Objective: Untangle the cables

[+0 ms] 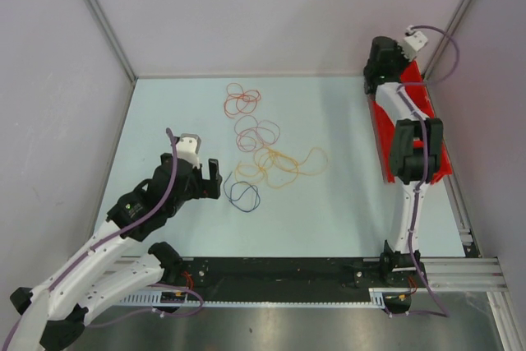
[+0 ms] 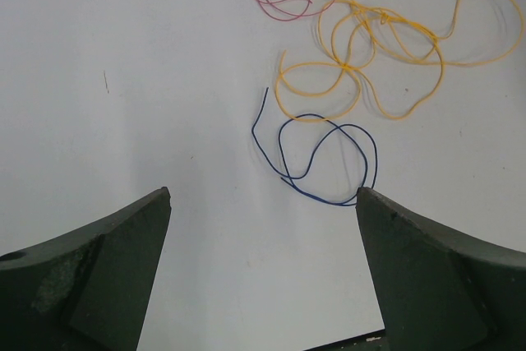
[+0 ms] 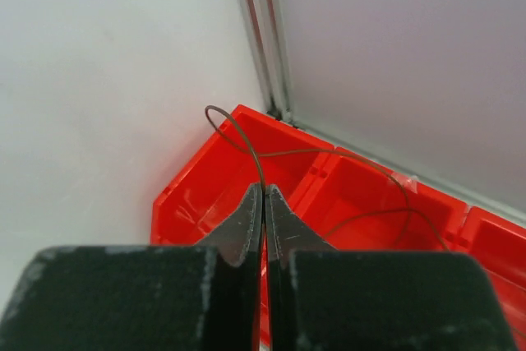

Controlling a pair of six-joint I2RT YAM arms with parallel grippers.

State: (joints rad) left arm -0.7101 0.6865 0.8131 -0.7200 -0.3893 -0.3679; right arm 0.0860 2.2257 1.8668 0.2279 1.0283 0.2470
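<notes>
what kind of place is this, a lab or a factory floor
Most likely a robot test cell in a lab: a pale table boxed in by plain grey panels, two arms bolted to a rail at its near edge, and only loose thin cables and a red tray as props.

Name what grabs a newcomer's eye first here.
Thin cables trail down the table's middle: the red cable farthest, then the pinkish cable, the orange-yellow cable and the dark blue cable nearest. The open left end effector faces the blue one; the shut right end effector pinches a brownish wire over the red bin at the right edge.
</notes>
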